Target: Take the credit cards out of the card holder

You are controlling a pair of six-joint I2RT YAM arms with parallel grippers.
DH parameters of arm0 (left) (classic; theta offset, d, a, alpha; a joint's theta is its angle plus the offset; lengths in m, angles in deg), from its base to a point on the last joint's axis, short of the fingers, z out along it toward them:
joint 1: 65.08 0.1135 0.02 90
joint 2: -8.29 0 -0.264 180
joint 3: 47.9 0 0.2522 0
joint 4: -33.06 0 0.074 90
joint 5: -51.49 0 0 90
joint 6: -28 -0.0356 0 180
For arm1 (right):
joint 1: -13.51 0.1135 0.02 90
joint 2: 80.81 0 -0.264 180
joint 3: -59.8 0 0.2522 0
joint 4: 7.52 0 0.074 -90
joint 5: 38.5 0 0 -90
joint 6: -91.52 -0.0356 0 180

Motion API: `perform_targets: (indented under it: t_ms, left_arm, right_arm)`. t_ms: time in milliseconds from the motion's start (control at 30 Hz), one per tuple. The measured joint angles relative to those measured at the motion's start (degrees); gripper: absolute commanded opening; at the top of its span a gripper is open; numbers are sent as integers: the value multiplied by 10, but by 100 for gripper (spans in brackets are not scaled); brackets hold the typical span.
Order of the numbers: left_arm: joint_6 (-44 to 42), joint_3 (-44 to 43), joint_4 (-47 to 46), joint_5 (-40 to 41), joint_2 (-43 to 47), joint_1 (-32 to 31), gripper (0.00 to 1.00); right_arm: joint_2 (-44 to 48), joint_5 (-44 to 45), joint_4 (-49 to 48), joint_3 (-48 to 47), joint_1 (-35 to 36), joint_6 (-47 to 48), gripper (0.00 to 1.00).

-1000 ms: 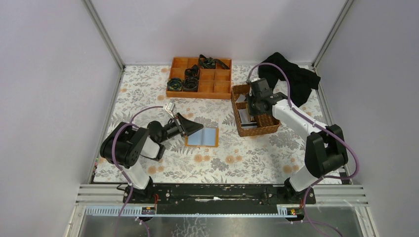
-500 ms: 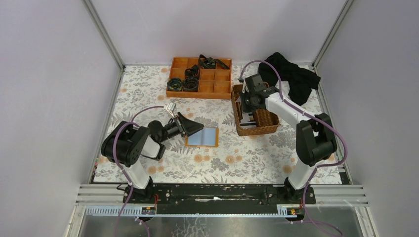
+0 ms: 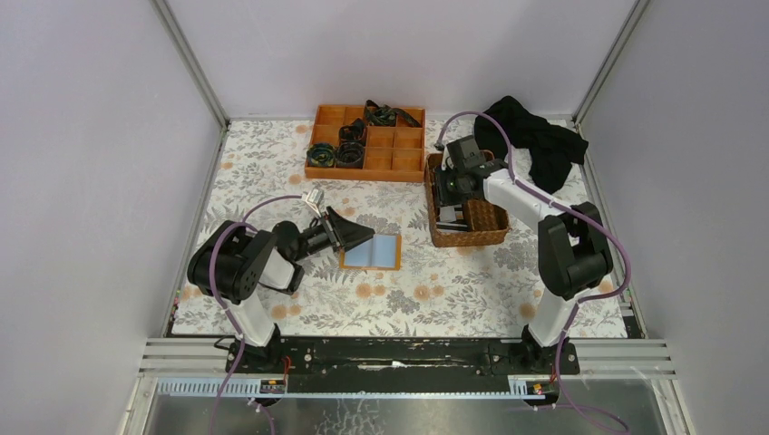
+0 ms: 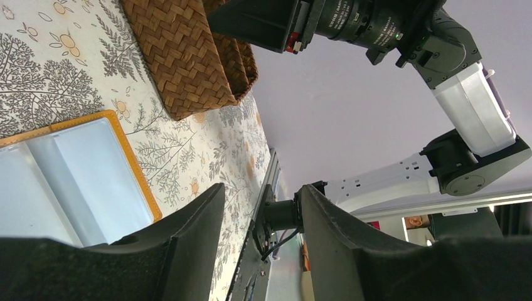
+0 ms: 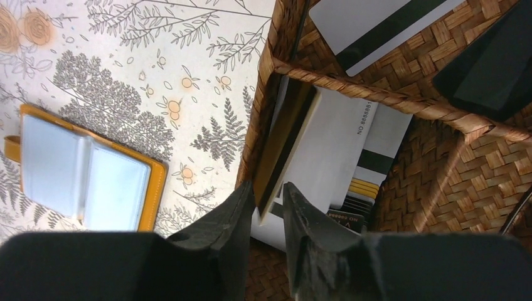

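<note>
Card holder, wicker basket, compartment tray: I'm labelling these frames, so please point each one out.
card holder [image 5: 116, 188], right wrist view, on the pale inner panel nearer the basket.
wicker basket [image 3: 476, 240], top view, on its near wall.
compartment tray [image 3: 363, 174], top view, on its near wall.

**Clearance around the holder**

Left gripper [image 4: 261, 194] sat over the card holder's [image 3: 374, 253] far-left corner and blocked that side. Bare floral table [image 3: 408, 299] lay open on its near side, and in the strip between the holder and the wicker basket [image 3: 472, 243]. The basket's left wall stood between the right gripper [image 5: 265, 187] and the holder. Orange tray [image 3: 367, 173] sat well apart at the rear. Cards [image 5: 339, 144] crowded the basket compartment under the right fingers.
</note>
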Motion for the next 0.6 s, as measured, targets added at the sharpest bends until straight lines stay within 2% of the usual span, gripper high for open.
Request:
perform_targets:
  t_ms: [300,600]
  left_arm:
    - [0,0,0,-4,-5,0,56]
    - [0,-3,0,-7,-5,0,56]
  right_arm:
    - [19,-1,-39,35,-2,-8,37]
    - [92,26,-67,72,-2,-16,36]
